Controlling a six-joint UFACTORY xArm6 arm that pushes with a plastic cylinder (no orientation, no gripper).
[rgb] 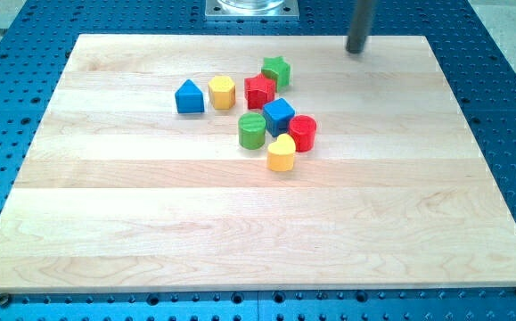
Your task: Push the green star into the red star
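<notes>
The green star (276, 70) sits near the view's top centre of the wooden board (151, 205), touching the upper right of the red star (259, 90). My tip (356, 50) is at the board's top edge, well to the right of the green star and apart from every block.
A blue house-shaped block (189, 97) and a yellow hexagon (222, 92) lie left of the red star. Below it are a blue cube (278, 116), a green cylinder (252, 130), a red cylinder (303, 133) and a yellow heart (282, 153).
</notes>
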